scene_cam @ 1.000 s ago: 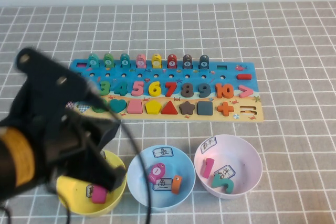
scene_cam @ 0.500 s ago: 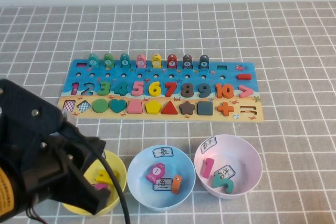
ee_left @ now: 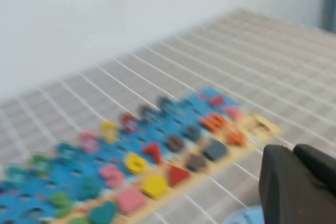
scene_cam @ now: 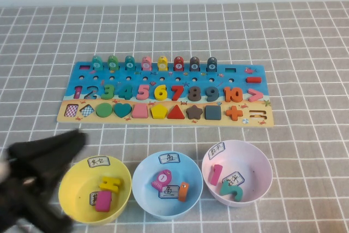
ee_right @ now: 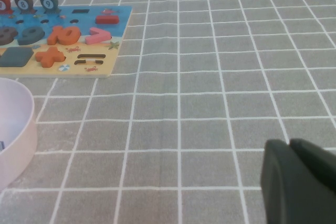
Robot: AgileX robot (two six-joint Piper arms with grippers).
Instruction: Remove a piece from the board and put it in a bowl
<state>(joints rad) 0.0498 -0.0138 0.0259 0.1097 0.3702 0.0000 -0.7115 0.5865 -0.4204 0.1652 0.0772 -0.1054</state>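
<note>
1. The left gripper [scene_cam: 41, 181] is further back toward the near-left table corner, apparently lower, now blurred.
2. The yellow bowl [scene_cam: 76, 175] and its pieces are uncovered.
3. The board [scene_cam: 163, 92] shows fully.

The left claw [scene_cam: 41, 184] hangs blurred at the near left; the right claw [ee_right: 302, 179] sits low.

Three bowls [scene_cam: 236, 172] in row near of board [scene_cam: 163, 94]; left gripper [scene_cam: 41, 186] prob. beside leftmost.

Left gripper [scene_cam: 41, 186]: matte black, blurred bulk with tapered ends. Right gripper [ee_right: 299, 182]: matte black, rounded blocky casing split by a seam.
</note>
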